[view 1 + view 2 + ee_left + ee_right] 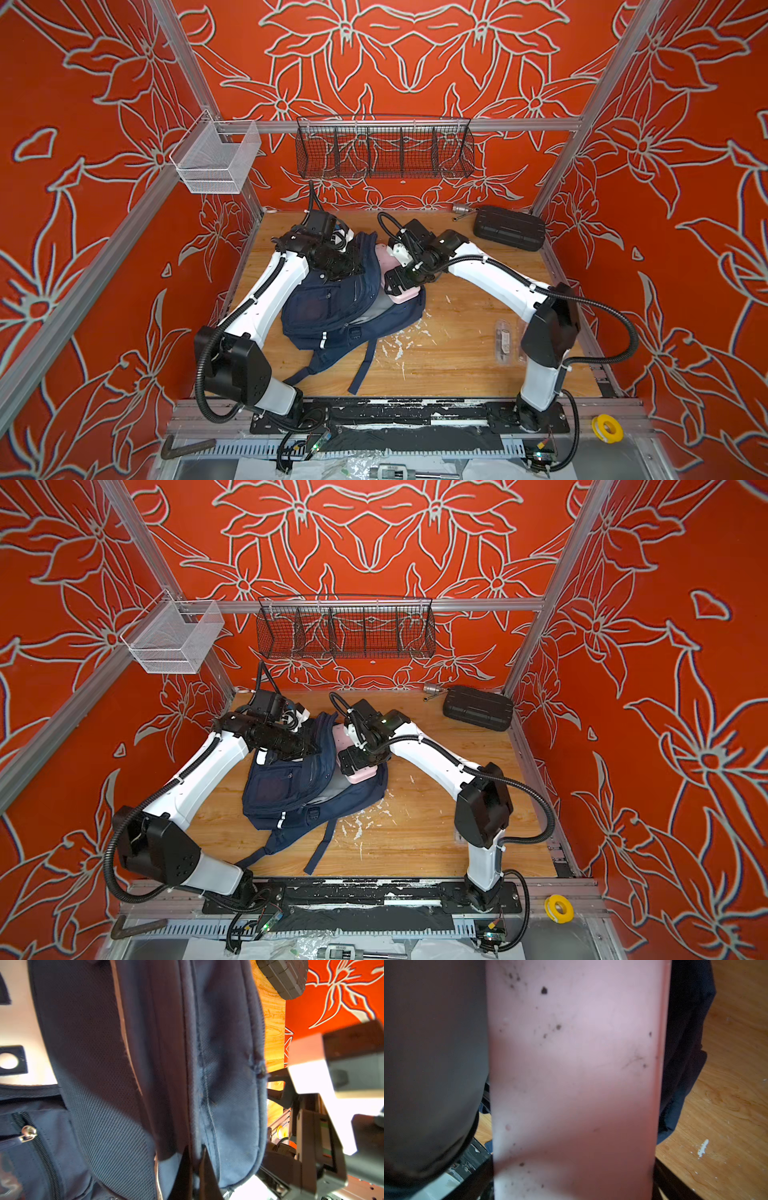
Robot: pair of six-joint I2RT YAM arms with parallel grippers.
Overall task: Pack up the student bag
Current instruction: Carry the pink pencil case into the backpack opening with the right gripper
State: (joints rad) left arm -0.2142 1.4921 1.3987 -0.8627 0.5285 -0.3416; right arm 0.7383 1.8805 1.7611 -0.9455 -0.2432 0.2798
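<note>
One wooden desk (457, 353) carries the navy student bag (332, 307) lying at its middle, mouth open. A pink box (405, 296) sits partly inside, clamped between the widely spread right fingers (672, 1184). Closed together, the left fingers (182, 1178) pinch the bag's rim.

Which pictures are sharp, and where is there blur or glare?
Both top views: sharp, evenly lit, the student bag clear. Left wrist view: the bag's weave is crisp, but the white arm shell is blown out. Right wrist view: the pink case sits too near the lens, so it is blurred, with soft shadow bands across it.
</note>
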